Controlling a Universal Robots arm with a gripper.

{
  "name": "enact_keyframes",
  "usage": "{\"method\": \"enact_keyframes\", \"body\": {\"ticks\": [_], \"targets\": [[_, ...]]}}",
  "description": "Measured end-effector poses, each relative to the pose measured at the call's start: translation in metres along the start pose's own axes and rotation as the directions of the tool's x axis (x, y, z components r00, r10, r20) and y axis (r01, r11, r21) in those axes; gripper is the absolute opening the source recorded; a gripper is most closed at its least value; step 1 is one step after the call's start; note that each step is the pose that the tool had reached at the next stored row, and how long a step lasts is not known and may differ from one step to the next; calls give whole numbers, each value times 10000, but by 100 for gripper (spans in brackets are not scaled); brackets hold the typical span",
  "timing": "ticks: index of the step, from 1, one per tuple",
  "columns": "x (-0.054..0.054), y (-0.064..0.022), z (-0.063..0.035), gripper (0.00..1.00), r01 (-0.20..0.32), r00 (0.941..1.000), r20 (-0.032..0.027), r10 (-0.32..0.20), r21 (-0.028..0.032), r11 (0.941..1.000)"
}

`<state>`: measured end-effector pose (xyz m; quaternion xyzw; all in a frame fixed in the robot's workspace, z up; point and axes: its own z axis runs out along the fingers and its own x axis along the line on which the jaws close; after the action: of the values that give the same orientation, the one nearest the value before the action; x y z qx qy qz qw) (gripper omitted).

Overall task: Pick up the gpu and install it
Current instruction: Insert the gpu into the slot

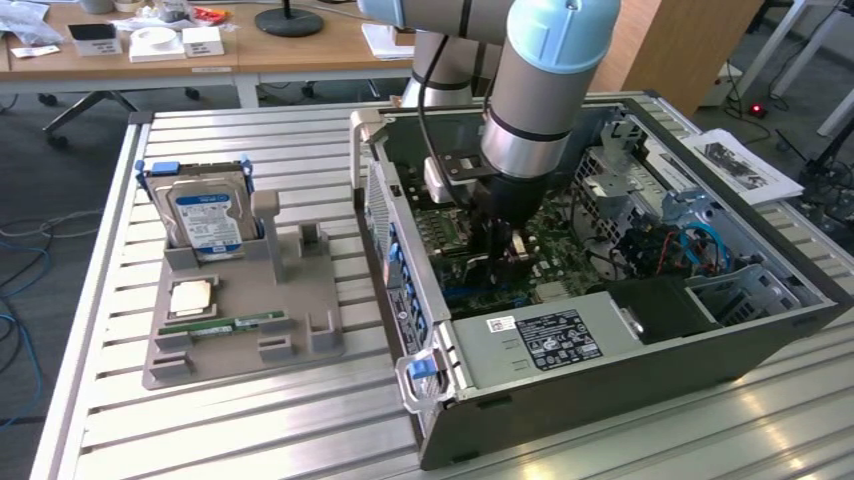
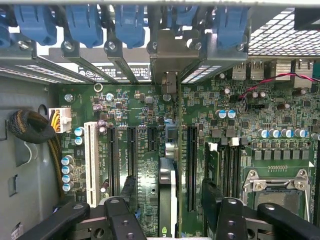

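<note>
The gpu (image 2: pixel 168 190) stands on edge between my fingers, its black cooler side and thin green board running down to the motherboard (image 2: pixel 140 115). Its silver end bracket (image 2: pixel 170 60) sits in line with the case's rear slot openings. My gripper (image 2: pixel 169 197) is open: the black fingers (image 2: pixel 129 190) stand on either side of the card with a gap on each side. In the exterior view the gripper (image 1: pixel 498 248) is low inside the open computer case (image 1: pixel 747 330), just above the board.
A grey tray (image 1: pixel 307 300) at the exterior view's left holds a silver hard drive (image 1: pixel 207 215), a memory stick (image 1: pixel 220 325) and a processor chip (image 1: pixel 191 297). Inside the case are the power supply (image 1: pixel 554 340), blue slot latches (image 2: pixel 80 22), a white slot (image 2: pixel 91 160) and the processor socket (image 2: pixel 272 192).
</note>
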<state>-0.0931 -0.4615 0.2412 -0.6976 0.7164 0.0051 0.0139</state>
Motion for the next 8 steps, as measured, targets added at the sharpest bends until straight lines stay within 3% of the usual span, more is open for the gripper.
{"method": "enact_keyframes", "body": {"ticks": [8], "targets": [[-20, 0, -66, 64, 0, 10000, 3, 0, 2, 10000]]}}
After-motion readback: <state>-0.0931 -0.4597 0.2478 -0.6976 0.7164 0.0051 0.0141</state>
